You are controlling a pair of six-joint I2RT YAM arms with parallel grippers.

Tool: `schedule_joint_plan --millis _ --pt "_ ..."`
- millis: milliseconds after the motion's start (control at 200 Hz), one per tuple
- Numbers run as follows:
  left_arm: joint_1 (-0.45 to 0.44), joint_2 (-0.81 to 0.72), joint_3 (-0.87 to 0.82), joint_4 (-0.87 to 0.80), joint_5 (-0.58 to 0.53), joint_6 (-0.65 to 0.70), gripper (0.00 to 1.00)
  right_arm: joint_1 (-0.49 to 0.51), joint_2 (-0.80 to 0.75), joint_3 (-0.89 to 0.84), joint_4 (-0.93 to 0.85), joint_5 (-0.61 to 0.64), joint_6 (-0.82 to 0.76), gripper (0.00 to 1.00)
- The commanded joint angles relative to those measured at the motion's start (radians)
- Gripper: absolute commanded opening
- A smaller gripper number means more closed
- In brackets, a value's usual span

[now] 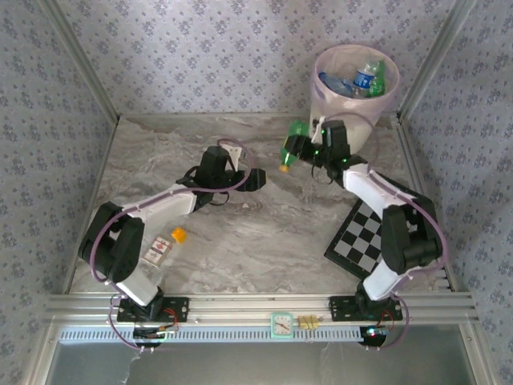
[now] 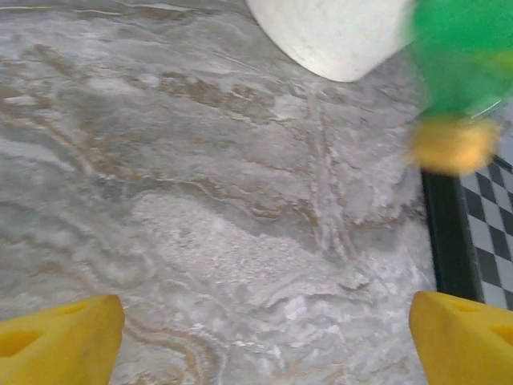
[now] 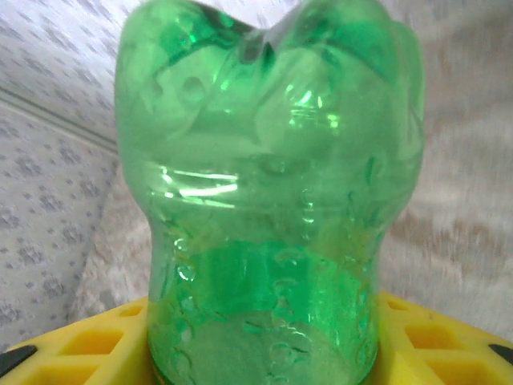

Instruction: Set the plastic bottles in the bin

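A green plastic bottle point(image 1: 293, 141) with a yellow cap hangs above the marble table, cap end low and to the left. My right gripper point(image 1: 309, 148) is shut on it just in front of the bin point(image 1: 319, 96), a cream wastebasket with a pink liner. Several bottles point(image 1: 361, 80) lie inside the bin. In the right wrist view the green bottle point(image 3: 268, 200) stands between my yellow fingers point(image 3: 437, 349). My left gripper point(image 1: 255, 180) is open over bare table left of the bottle. Its view has the yellow fingertips point(image 2: 56, 337) far apart, the green bottle point(image 2: 465, 48) and the bin's base point(image 2: 337, 36).
A black-and-white chessboard point(image 1: 365, 237) lies on the table's right side under my right arm. A flat red-and-white packet point(image 1: 160, 249) and a small orange piece point(image 1: 178, 235) sit near the left arm's base. Patterned walls close in the table.
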Motion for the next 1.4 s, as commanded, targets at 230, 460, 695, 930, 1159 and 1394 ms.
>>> schedule_joint_plan --millis 230,460,695,930,1159,1394 --pt "0.090 -0.086 -0.084 -0.010 -0.141 -0.110 1.00 -0.072 -0.026 0.472 -0.271 0.101 -0.302 0.54" --pt "0.099 -0.127 -0.099 -0.061 -0.155 -0.105 0.99 -0.123 0.162 0.811 -0.390 0.237 -0.379 0.55" --pt "0.104 -0.165 -0.115 -0.093 -0.186 -0.098 0.99 -0.185 0.385 1.107 -0.541 0.318 -0.417 0.55" --pt "0.112 -0.194 -0.125 -0.116 -0.232 -0.105 0.99 -0.229 0.549 1.288 -0.684 0.323 -0.413 0.56" --pt "0.121 -0.231 -0.139 -0.133 -0.297 -0.121 0.99 -0.255 0.583 1.259 -0.689 0.299 -0.383 0.67" --pt "0.144 -0.267 -0.149 -0.159 -0.350 -0.121 0.99 -0.257 0.549 1.279 -0.682 0.307 -0.392 1.00"
